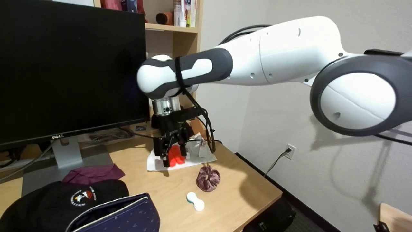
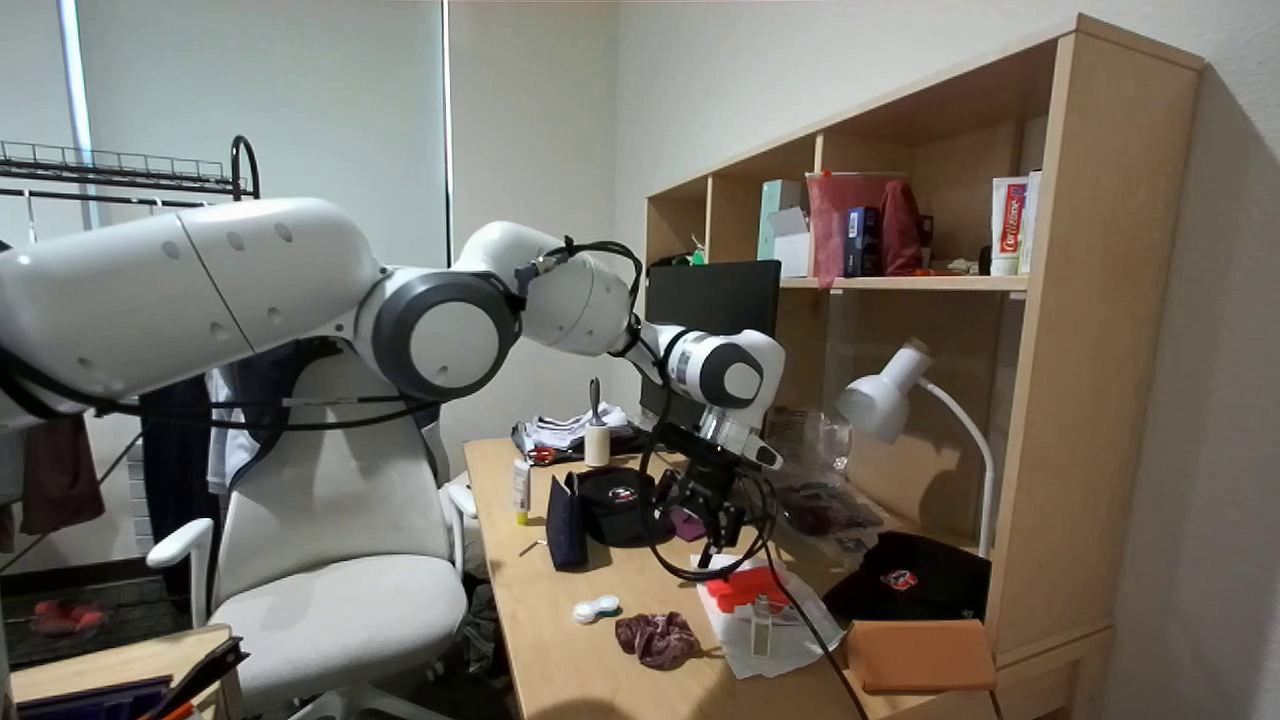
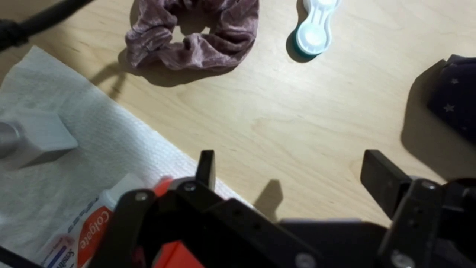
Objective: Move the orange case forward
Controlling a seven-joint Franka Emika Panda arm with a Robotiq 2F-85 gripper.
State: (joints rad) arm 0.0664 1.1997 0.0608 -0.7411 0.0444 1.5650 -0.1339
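In an exterior view I have the gripper [image 1: 174, 158] low by the edge of the towel [image 1: 154, 165], the orange case [image 1: 173, 154] lying on it, partly behind the fingers [image 1: 166, 162]. In an exterior view the desk [image 2: 545, 650] gives me bare wood from the scrunchie [image 2: 658, 640] to the edge beside the chair [image 2: 330, 600], except for a white contact lens case. In the wrist view the jaws stand wide apart, mostly over desk; the orange case is largely hidden, so I can't tell whether a finger touches it.

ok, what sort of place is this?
Probably a bedroom that doubles as a study, maybe a dorm room: hanging clothes, a Dell monitor and a Colgate tube are all in view.
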